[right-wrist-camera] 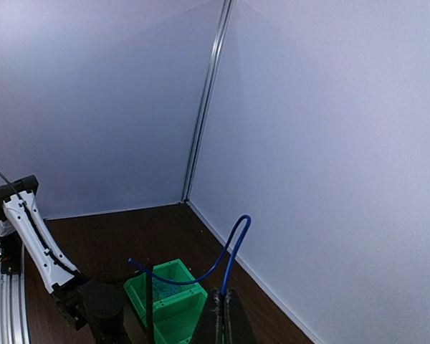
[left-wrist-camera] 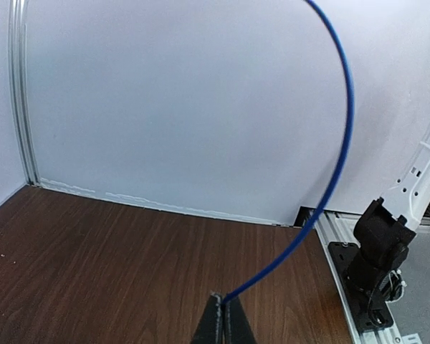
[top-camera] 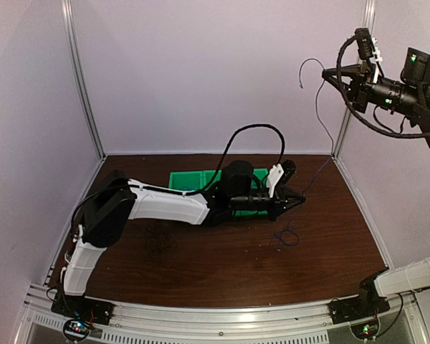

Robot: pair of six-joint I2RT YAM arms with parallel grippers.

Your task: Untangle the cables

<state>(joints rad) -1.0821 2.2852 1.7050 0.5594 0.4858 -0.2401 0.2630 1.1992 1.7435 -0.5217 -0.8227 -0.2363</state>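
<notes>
Left arm extended low over the counter (top-camera: 222,272), forearm crossing in front of the green bin (top-camera: 180,179). Left end effector (left-wrist-camera: 224,299) is to the right of the bin, fingers pressed together and pinching the blue cable (left-wrist-camera: 351,89). In the left wrist view the cable leaves the fingertips and arcs up and to the right, out of the top of the frame.

Right arm raised high at the right wall. Right end effector (right-wrist-camera: 222,295) is also pressed together on the blue cable. A short loop stands up from its tips and bends back down towards the bin.

Top view: the thin strand hangs from the raised right end effector, with a free end curling out to its left. It runs down past the left end effector's tips and ends in a small loop on the counter just in front of them. Colour is hard to read there.

Black cables (top-camera: 158,244): a faint dark tangle on the counter near the left arm's elbow, well apart from both end effectors. Individual strands cannot be told apart.
</notes>
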